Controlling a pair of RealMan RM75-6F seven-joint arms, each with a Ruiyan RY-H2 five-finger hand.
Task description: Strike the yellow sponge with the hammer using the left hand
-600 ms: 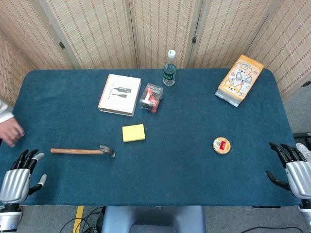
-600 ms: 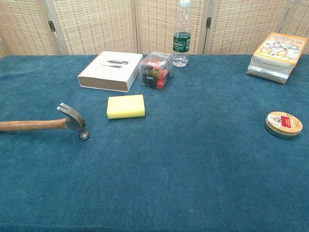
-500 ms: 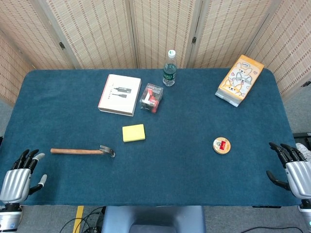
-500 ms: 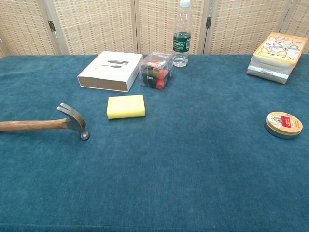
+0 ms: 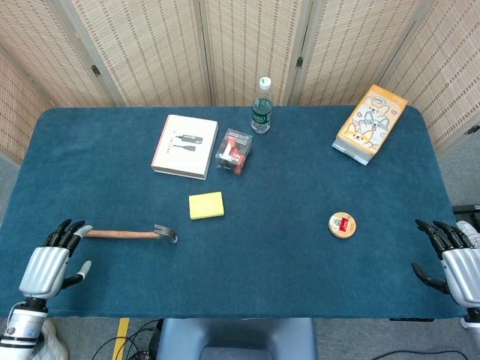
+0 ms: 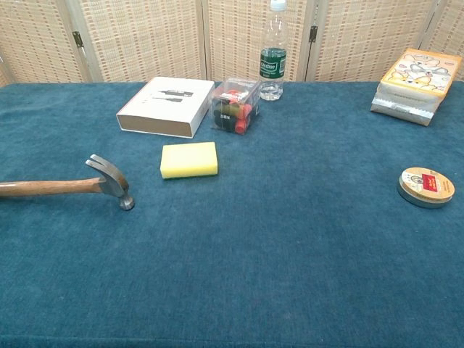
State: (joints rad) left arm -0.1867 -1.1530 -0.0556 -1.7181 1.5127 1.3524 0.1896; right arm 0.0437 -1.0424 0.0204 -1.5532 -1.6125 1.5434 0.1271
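Note:
The yellow sponge (image 5: 206, 205) (image 6: 188, 159) lies flat on the blue table, left of centre. A hammer (image 5: 127, 234) (image 6: 69, 186) with a wooden handle lies to its left, metal head toward the sponge, handle pointing left. My left hand (image 5: 51, 264) hovers at the table's front left edge, open, its fingertips just short of the handle's end. My right hand (image 5: 456, 259) is open at the front right edge, holding nothing. Neither hand shows in the chest view.
At the back stand a white box (image 5: 184, 146), a clear box of small items (image 5: 233, 151) and a water bottle (image 5: 262, 106). A snack bag (image 5: 370, 124) lies back right. A round tin (image 5: 342, 224) sits right of centre.
My left hand has moved right and forward toward the hammer handle's end. A person's hand seen at the far left edge earlier is gone. Hammer and sponge have not moved.

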